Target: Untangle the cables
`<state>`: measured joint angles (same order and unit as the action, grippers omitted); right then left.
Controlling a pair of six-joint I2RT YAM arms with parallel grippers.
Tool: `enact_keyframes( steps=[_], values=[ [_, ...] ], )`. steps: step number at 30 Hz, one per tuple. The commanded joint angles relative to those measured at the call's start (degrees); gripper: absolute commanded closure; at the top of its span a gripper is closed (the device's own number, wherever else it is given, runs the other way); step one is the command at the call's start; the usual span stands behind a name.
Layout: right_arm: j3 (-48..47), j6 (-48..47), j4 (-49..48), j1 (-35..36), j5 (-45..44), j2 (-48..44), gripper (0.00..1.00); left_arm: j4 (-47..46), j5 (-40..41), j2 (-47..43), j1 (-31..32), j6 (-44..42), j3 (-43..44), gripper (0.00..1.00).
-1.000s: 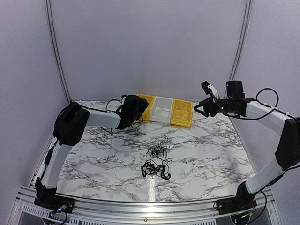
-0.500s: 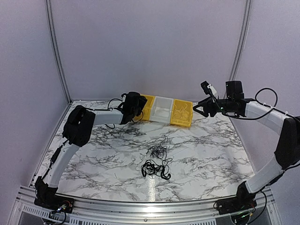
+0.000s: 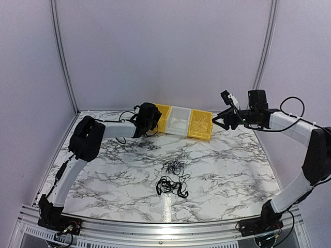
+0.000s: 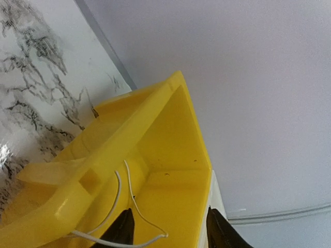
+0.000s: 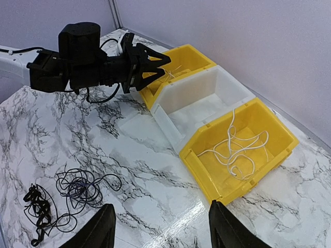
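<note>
From where I stand, the marble table [image 3: 232,170] carries three bins at twelve o'clock, a white bin [image 5: 189,95] between two yellow ones. The left gripper [image 5: 166,66] hangs at eleven o'clock over the left yellow bin [image 4: 176,134], jaws parted and gripping nothing, and the right gripper [image 5: 160,227] at two o'clock gapes wide, empty. The black cables [image 3: 166,185] lie tangled mid-table toward six o'clock, a white cable [image 4: 118,194] in the left yellow bin, a second white cable [image 5: 235,147] in the right yellow bin [image 5: 202,173].
</note>
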<state>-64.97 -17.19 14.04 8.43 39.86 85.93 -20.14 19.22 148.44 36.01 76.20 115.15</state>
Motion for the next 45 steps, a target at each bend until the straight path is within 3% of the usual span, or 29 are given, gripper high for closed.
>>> enact_keyframes(
  steps=[1, 5, 10, 20, 27, 33, 37, 45],
  values=[
    [-0.1, 0.7, -1.0, -0.4, 0.7, 0.4, 0.39, 1.6, 1.3, 1.7, -0.5, -1.4, 4.0, 0.64],
    [-0.2, 0.8, -1.2, -0.4, 0.4, 0.5, 0.39, 1.5, 2.2, 1.0, -0.4, -5.2, 5.0, 0.84],
    [-0.2, 0.3, -1.2, -0.4, -0.8, -0.1, 0.40, 0.2, 1.9, -3.4, 0.4, -13.9, 3.2, 1.00],
    [0.3, 0.3, -1.8, -0.5, -1.6, -1.1, 0.40, -4.6, -4.1, -15.7, 3.7, -31.2, -4.0, 1.00],
    [0.6, 1.0, -3.0, -0.7, -7.4, -1.2, 0.40, -5.0, -11.9, -17.5, 7.2, -36.9, -0.3, 1.00],
    [0.2, 4.0, -3.8, -3.3, -15.5, -0.4, 0.40, -5.0, -16.9, -14.4, 10.0, -36.8, 7.4, 1.00],
    [0.3, 5.2, -4.0, -5.9, -16.4, 0.1, 0.40, -5.0, -18.5, -9.2, 11.5, -34.4, 13.5, 1.00],
    [0.5, 5.8, -4.3, -6.7, -16.4, 0.5, 0.40, -9.0, -14.4, 2.5, 13.8, -34.2, 22.6, 1.00]
  ],
)
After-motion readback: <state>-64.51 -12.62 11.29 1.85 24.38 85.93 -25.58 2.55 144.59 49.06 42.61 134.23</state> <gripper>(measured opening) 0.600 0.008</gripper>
